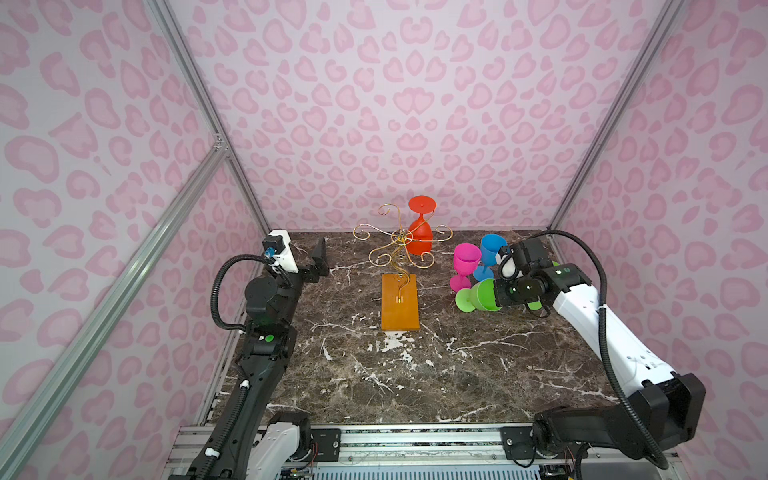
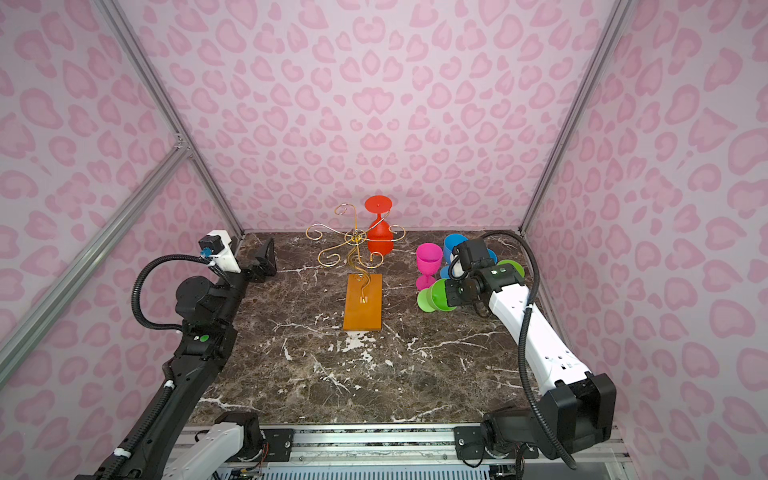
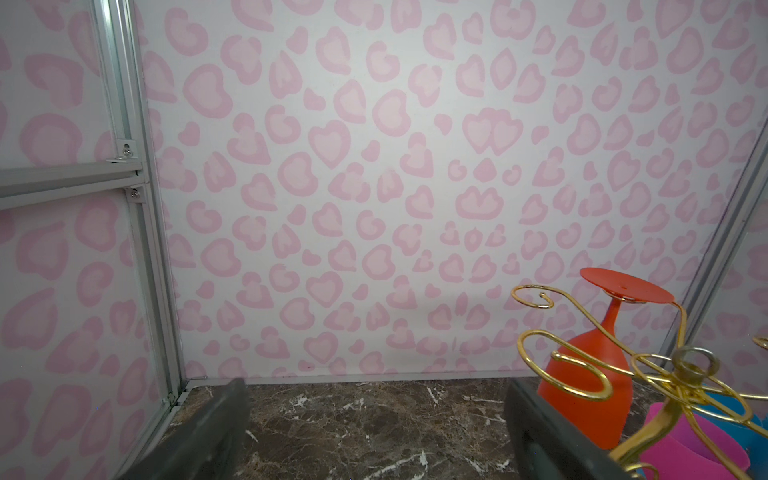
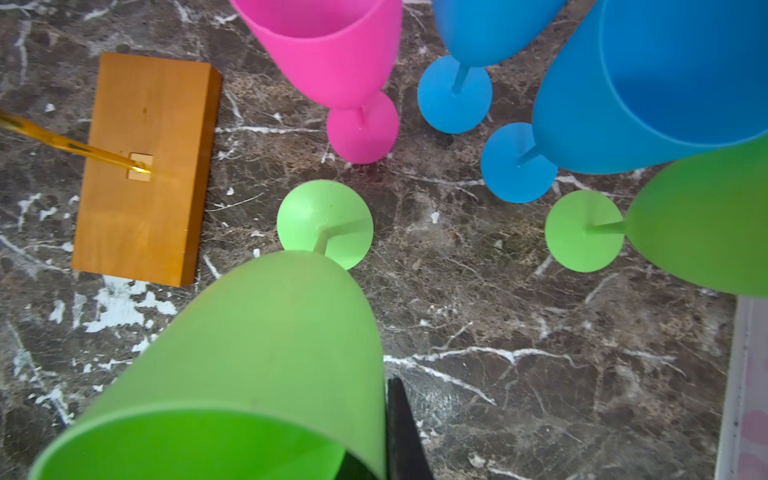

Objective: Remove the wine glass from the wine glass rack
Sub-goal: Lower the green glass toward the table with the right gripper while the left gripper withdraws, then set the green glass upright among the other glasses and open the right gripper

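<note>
Marble tabletop (image 1: 457, 374): right of the wine glass rack (image 1: 400, 303), my right gripper (image 1: 497, 293) pinches a green glass (image 1: 481, 297). Farther back, the red wine glass (image 1: 419, 237) hangs bowl-down on the rack, stem upright; my left gripper (image 3: 376, 390), left of the rack, gapes empty, the glass to its right.

Wine glass rack (image 1: 400, 303): gold, upright, right of left end effector (image 3: 374, 432).
Red wine glass (image 1: 419, 241): hanging inverted on rack.
</note>
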Robot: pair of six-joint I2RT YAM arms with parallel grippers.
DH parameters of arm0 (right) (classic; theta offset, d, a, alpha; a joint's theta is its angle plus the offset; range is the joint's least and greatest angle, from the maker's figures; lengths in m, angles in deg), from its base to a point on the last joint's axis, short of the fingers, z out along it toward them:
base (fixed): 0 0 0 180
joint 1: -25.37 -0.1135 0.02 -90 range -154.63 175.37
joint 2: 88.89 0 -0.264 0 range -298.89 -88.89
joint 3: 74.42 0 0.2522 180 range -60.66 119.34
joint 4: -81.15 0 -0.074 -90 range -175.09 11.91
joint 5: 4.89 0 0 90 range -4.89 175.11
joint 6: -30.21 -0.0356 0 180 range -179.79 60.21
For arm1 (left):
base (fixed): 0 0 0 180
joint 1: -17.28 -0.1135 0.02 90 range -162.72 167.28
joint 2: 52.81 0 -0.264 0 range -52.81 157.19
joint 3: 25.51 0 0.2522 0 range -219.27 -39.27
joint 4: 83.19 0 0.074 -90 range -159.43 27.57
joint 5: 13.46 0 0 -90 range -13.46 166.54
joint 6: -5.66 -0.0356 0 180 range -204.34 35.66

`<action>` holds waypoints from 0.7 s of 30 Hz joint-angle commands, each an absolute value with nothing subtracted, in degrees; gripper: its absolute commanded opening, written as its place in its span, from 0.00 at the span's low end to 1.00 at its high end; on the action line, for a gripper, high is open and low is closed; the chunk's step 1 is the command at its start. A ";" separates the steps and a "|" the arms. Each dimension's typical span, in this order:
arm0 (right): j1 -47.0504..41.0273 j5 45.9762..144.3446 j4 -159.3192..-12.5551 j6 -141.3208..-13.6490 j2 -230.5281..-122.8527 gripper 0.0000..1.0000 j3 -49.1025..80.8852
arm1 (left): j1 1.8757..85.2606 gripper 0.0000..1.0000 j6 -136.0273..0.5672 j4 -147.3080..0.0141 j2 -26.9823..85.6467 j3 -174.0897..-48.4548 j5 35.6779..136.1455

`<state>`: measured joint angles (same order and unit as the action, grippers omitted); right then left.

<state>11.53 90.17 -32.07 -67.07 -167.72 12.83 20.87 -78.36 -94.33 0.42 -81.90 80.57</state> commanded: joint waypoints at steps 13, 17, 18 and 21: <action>12.41 90.18 -29.75 -64.18 -177.32 0.00 18.25 | 20.09 0.98 -77.78 -94.21 0.50 -82.43 79.04; 12.23 89.33 -29.19 -64.00 -179.45 0.00 19.76 | 19.90 0.98 -77.66 -93.96 0.45 -82.51 79.14; 12.13 89.33 -29.10 -64.00 -179.89 0.00 20.20 | 19.89 0.98 -77.66 -93.86 0.58 -82.60 79.13; 11.82 89.33 -28.52 -63.78 -181.52 0.02 21.77 | 19.82 0.98 -77.66 -93.66 0.67 -82.69 79.18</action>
<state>12.07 90.30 -29.45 -64.50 -180.37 20.72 19.89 -77.90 -93.13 0.53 -81.90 79.50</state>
